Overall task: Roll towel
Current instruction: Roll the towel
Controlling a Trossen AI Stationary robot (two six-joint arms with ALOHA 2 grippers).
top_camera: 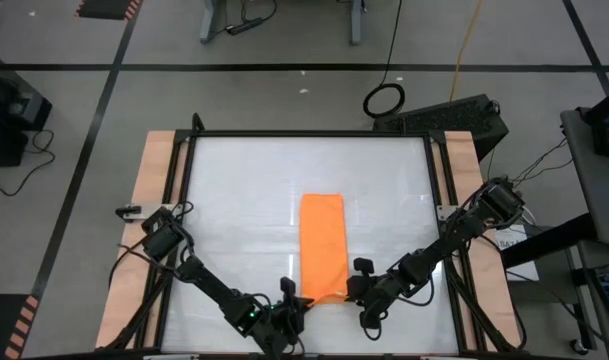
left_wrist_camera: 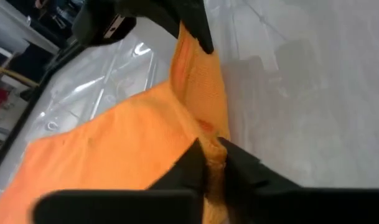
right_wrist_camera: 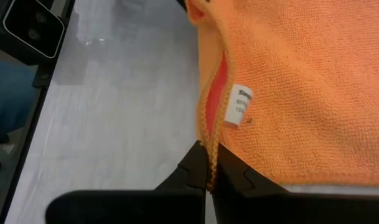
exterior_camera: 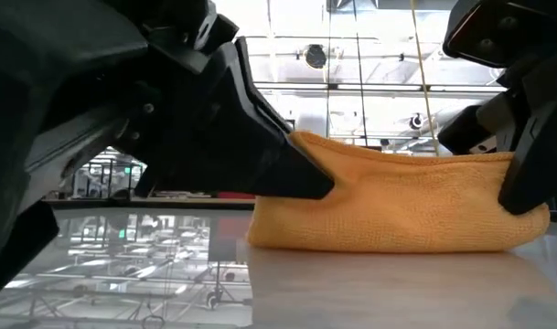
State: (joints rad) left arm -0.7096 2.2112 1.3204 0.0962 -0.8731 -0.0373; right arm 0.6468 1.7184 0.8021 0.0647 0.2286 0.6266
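Observation:
The orange towel [top_camera: 322, 235] lies as a long narrow folded strip on the white table, running from the middle toward the near edge. Its near end [exterior_camera: 397, 206] stands up off the surface in the low view, with its underside on the table. My left gripper [top_camera: 294, 298] is shut on the near left corner. My right gripper [top_camera: 357, 287] is shut on the near right corner. A small white label [right_wrist_camera: 238, 104] shows at the towel's edge in the right wrist view. My left gripper pinches the towel's near left corner [left_wrist_camera: 215, 152] between its two fingers, on a bunched edge of several layers. It comes in slanting down from the left. That corner is raised, and the cloth beyond lies on the table. My right gripper pinches the hemmed edge at the near right corner [right_wrist_camera: 209, 163] between its two fingers. It comes in slanting down from the right. The corner is lifted a little, and the top edge [exterior_camera: 415, 157] sags slightly between the two grippers.
Bare glossy table top [top_camera: 234, 210] lies left, right and beyond the towel. A black frame [top_camera: 309, 134] and wooden side strips [top_camera: 149, 200] border the table. Both arms reach in low from the left and right sides.

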